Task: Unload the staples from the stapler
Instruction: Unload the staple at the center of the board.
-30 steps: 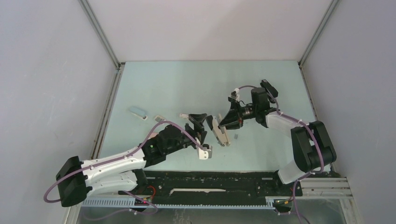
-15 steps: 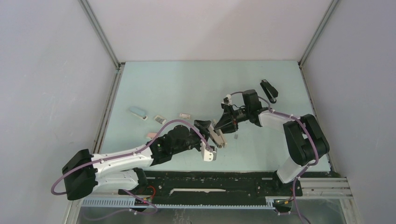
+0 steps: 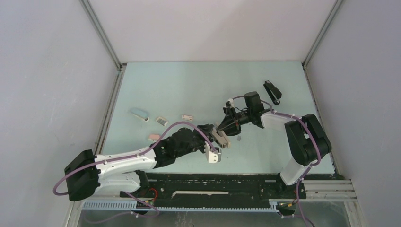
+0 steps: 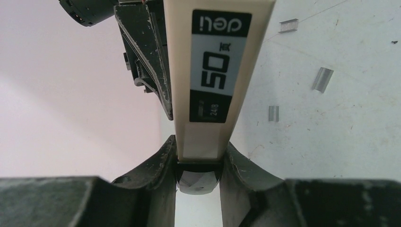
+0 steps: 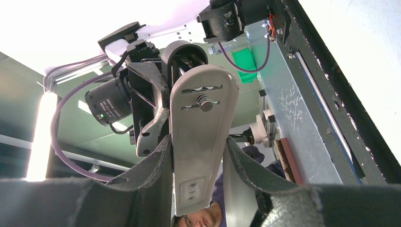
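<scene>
A cream stapler with a black "50" label is held above the table between both arms. My left gripper has closed onto its cream top end, both fingers pressing its sides in the left wrist view. My right gripper is shut on the stapler's grey metal base, which runs up between its fingers. Short grey staples lie loose on the table, and one shows below the right gripper.
A black stapler lies at the back right. On the left of the table are a light blue object, two small white pieces and a pink piece. Grey walls enclose the table.
My left gripper moved right to the stapler and closed from wide open onto its top. The right arm brought the stapler lower and slightly left, then held still.
</scene>
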Controlling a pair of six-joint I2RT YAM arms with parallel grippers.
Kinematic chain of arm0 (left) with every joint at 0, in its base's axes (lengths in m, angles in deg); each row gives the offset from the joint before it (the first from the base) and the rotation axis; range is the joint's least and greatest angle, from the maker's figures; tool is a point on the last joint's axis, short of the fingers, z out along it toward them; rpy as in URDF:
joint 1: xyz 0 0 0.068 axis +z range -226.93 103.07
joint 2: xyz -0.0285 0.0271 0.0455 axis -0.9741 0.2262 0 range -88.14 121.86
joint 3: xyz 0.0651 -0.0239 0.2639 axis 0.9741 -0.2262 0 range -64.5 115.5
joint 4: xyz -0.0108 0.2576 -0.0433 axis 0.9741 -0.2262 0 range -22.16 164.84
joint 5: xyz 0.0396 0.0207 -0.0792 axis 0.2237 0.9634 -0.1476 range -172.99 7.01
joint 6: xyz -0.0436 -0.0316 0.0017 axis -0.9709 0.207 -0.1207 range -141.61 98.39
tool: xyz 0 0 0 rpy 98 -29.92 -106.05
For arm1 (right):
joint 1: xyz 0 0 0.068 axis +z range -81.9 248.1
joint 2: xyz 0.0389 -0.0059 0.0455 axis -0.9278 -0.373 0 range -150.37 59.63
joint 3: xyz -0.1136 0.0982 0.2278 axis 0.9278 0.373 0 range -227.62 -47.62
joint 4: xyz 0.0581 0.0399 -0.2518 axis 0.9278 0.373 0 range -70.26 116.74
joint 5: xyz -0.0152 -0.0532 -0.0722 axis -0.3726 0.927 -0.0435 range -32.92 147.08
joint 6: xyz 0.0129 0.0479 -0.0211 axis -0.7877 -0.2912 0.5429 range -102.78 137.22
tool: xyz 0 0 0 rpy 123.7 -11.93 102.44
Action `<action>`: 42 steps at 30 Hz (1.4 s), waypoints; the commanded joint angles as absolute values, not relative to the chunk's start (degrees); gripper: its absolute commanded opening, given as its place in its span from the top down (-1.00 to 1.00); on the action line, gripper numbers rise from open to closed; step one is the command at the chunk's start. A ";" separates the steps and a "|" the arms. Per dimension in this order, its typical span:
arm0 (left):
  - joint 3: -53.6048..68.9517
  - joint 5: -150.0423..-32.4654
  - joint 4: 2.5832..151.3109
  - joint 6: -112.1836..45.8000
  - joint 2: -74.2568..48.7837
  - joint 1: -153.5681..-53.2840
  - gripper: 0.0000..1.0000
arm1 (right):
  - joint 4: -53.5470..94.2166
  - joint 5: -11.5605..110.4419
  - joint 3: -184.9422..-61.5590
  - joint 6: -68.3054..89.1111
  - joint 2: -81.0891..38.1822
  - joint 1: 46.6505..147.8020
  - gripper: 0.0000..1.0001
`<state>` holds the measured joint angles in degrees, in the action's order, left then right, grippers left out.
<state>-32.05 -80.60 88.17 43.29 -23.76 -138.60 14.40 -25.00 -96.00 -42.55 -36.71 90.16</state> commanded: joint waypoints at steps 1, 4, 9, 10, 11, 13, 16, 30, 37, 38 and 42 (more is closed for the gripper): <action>-28.62 -78.83 91.36 39.03 -24.72 -138.49 0.95 | 11.65 -29.18 -97.98 -42.66 -35.91 90.95 0.22; -29.42 -78.51 93.22 38.20 -25.26 -138.54 0.97 | 11.57 -29.32 -97.98 -42.50 -35.42 90.98 -0.27; -30.64 -77.59 95.47 37.52 -26.45 -138.54 1.00 | 11.63 -29.41 -97.98 -42.30 -34.16 90.48 -0.71; -30.96 -77.59 95.85 37.44 -26.75 -138.54 1.00 | 11.77 -29.40 -97.98 -42.22 -33.97 90.25 -0.74; -31.27 -77.44 96.19 37.33 -27.00 -138.54 1.00 | 11.93 -29.36 -97.98 -42.08 -33.91 89.98 -0.75; -31.93 -77.08 96.88 36.88 -27.63 -138.54 1.00 | 12.26 -29.16 -97.98 -41.66 -33.58 89.17 -0.76; -33.18 -76.67 98.06 35.89 -29.08 -138.56 1.00 | 13.05 -28.59 -97.97 -40.63 -33.13 87.67 -0.77; -36.34 -78.66 98.69 14.93 -35.76 -138.54 1.00 | 15.71 -25.50 -97.98 -23.95 -23.28 73.34 -0.78; -39.84 -78.35 104.94 8.68 -34.89 -138.38 1.00 | 32.38 -22.11 -102.31 10.04 -12.55 70.87 -0.82; -40.33 -78.42 106.10 8.12 -34.48 -138.30 1.00 | 36.42 -21.08 -103.11 16.72 -11.32 71.09 -0.82; -41.60 -79.35 109.78 5.54 -33.11 -137.89 1.00 | 52.87 -16.27 -103.69 49.21 -7.39 72.66 -0.93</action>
<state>-40.49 -77.85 98.15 10.64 -33.42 -138.44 33.54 -21.22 -102.01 10.12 -11.33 71.24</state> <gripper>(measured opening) 0.364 0.936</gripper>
